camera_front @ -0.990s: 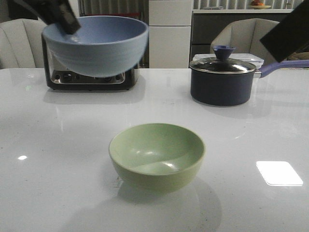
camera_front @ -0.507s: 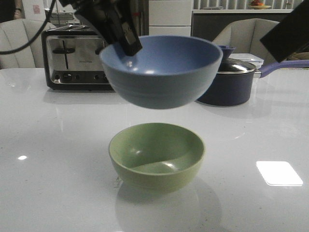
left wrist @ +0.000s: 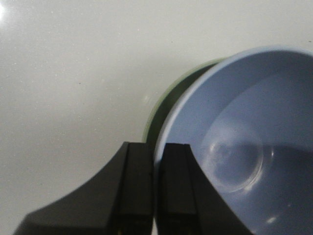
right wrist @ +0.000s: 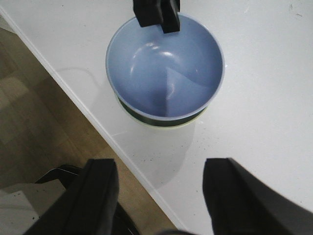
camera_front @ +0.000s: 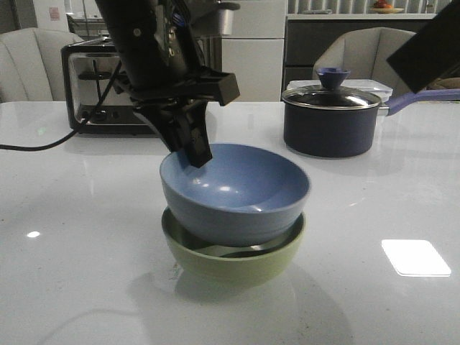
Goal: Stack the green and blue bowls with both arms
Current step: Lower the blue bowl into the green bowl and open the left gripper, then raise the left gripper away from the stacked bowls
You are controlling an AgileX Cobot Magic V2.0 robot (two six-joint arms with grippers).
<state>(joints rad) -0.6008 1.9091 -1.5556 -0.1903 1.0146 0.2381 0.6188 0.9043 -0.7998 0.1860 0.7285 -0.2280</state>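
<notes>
2 bowls nested: blue bowl (camera_front: pixel 241 190) in green bowl (camera_front: pixel 237 262), left claw (camera_front: pixel 192 152) pinching rim.

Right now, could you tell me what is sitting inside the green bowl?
The blue bowl sits nested in the green bowl, its rim pinched by the left gripper. The blue bowl is empty; the green bowl's floor is mostly covered.

A glossy white counter (camera_front: pixel 86 215) reflects a bright light patch (camera_front: pixel 415 257); beige armchairs (camera_front: pixel 363 50) (two) and a white cabinet (camera_front: pixel 251 50) stand behind.
</notes>
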